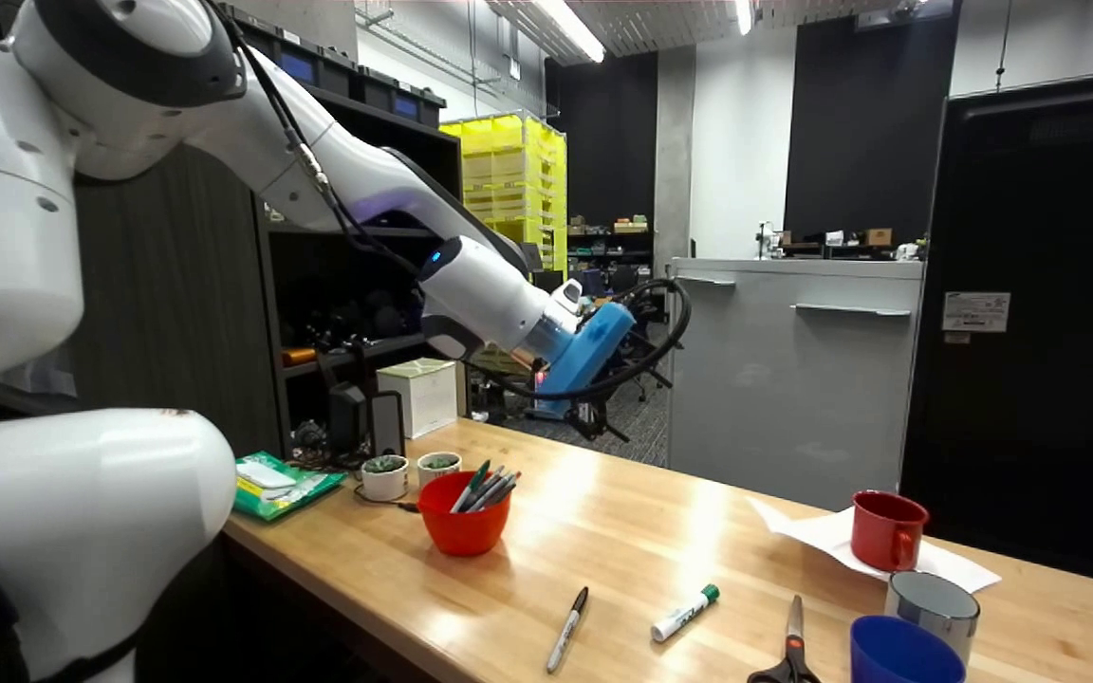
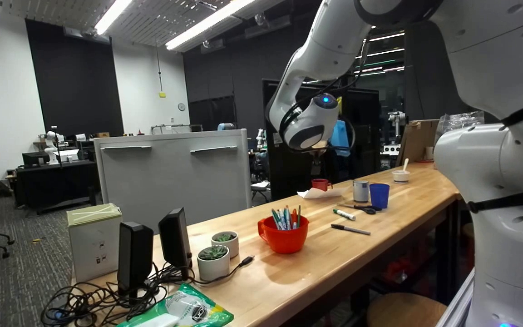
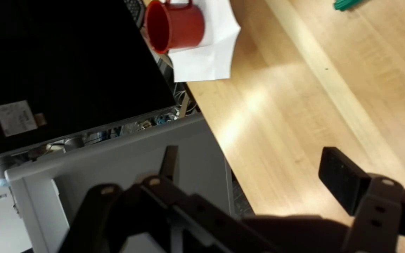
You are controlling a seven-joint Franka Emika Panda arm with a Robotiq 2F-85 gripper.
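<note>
And in the wrist view the black two-fingered gripper (image 3: 251, 163) blurs, the top edge clips the red cylindrical mug (image 3: 185, 28) and swallows all but the green ridged marker cap (image 3: 346, 3), and here, in an exterior view, the blue tapered cup (image 1: 905, 655), sliced off below, masks part of the silvery metal can (image 1: 934, 599)

The bent arm (image 1: 366, 173) holds its gripper's (image 3: 251, 163) 2 fingers (image 3: 343, 181) apart.
</note>
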